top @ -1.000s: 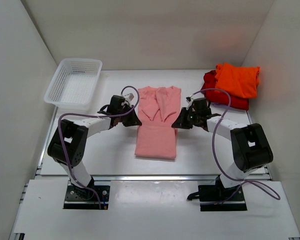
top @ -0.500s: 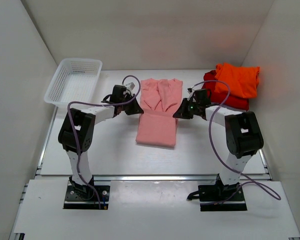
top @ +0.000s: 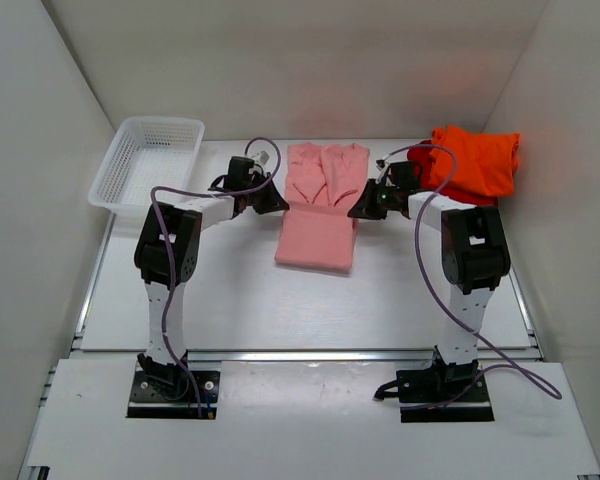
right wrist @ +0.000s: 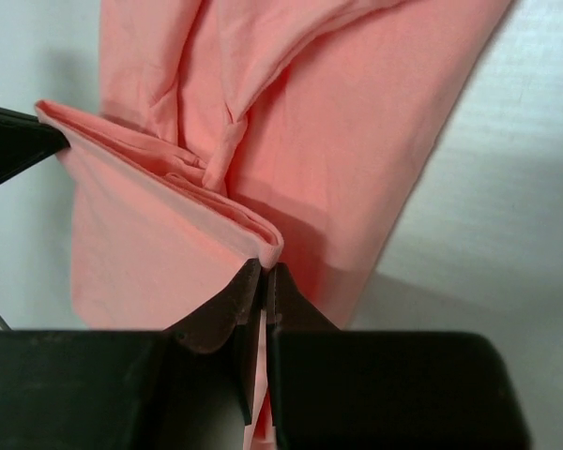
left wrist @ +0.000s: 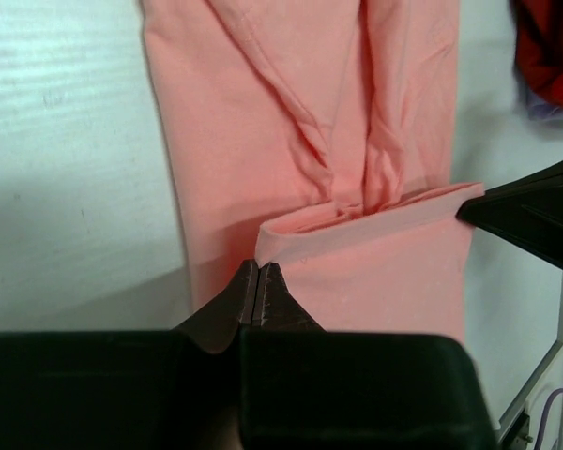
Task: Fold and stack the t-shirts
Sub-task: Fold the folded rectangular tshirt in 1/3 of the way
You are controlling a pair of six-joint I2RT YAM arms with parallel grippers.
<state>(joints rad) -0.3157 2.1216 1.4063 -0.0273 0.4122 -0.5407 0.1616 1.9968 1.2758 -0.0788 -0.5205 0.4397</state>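
The salmon-pink t-shirt (top: 318,222) lies in the middle of the table, its near half doubled back over the far half. My left gripper (top: 278,203) is shut on the left corner of the lifted fold (left wrist: 357,230). At the fold's right corner my right gripper (top: 356,210) is also shut, with cloth pinched between its fingers (right wrist: 244,291). Collar and sleeves (left wrist: 347,141) lie flat beyond the fold. The bright orange t-shirt (top: 475,158) sits bunched at the back right. A dark red t-shirt (left wrist: 549,56) shows at the left wrist view's top right corner.
A white mesh basket (top: 148,162) stands at the back left. White walls enclose the table on three sides. Both arms (top: 170,240) stretch far forward, with purple cables (top: 430,270) looping beside them.
Both grippers have moved toward the far side, sliding the whole pink shirt along with them. The visible shirt has kept about the same folded shape.
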